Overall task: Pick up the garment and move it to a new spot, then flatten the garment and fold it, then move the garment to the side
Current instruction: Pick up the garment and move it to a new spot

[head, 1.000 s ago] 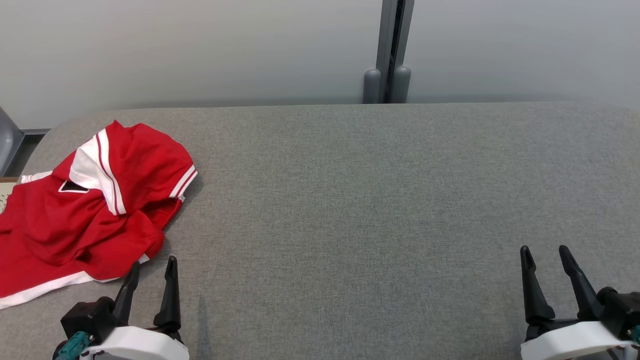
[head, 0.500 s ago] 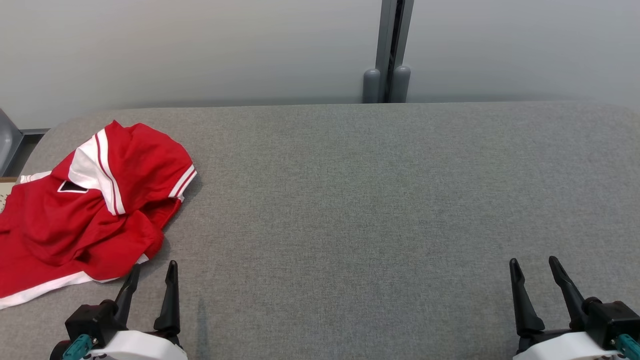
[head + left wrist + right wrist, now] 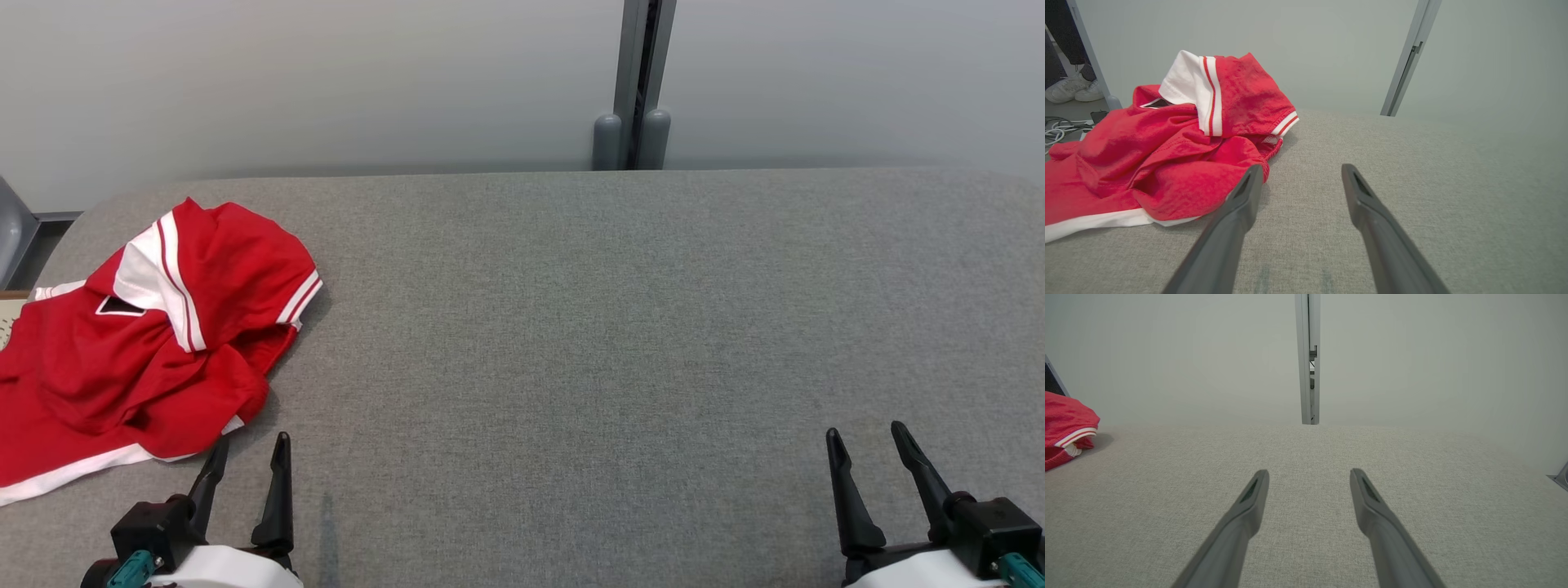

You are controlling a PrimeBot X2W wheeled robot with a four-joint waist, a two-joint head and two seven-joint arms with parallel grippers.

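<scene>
Garment (image 3: 139, 343) lay crumpled at counter's (image 3: 571, 327) left edge, red, white striped trim; left pincer (image 3: 251, 441) and right pincer (image 3: 864, 429) spread, empty.

Garment (image 3: 139, 335): left edge of the head view at mid height, heaped on the table (image 3: 571, 327), its left part running off the frame.
Left gripper (image 3: 251, 441): lower left, over the table, just beside the garment's near right edge.
Right gripper (image 3: 864, 430): lower right, over the table, well apart from the garment.
Post (image 3: 641, 82): top, right of centre, behind the table's far edge.
Wall (image 3: 326, 82): across the top, behind the table.
Shoes (image 3: 1069, 87): upper left of the left wrist view, beyond the garment, with cables (image 3: 1057, 128) below them.
</scene>
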